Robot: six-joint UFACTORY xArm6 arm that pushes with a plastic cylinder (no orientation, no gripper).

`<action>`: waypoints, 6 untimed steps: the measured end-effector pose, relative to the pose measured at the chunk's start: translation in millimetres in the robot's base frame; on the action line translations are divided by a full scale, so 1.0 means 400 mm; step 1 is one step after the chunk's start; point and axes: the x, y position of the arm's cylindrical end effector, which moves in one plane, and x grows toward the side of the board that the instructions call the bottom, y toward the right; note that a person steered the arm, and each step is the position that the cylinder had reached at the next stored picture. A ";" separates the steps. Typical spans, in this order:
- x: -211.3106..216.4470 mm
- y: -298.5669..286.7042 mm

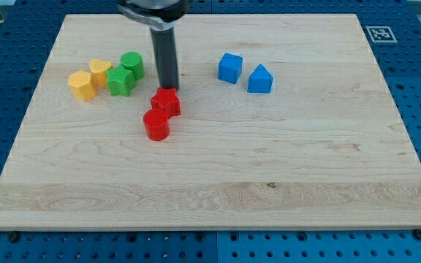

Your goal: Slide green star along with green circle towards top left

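The green star lies at the view's upper left on the wooden board, touching the green circle just above and to its right. My tip stands to the right of both green blocks, a short gap away, just above the red star. The rod rises straight up from there to the view's top.
A yellow block and a second yellow block sit left of the green star, close against it. A red cylinder lies below the red star. A blue cube and a blue wedge-like block sit at the upper middle-right.
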 end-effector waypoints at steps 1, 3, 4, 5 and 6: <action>0.016 -0.036; 0.073 -0.130; 0.073 -0.266; 0.067 -0.280; 0.010 -0.280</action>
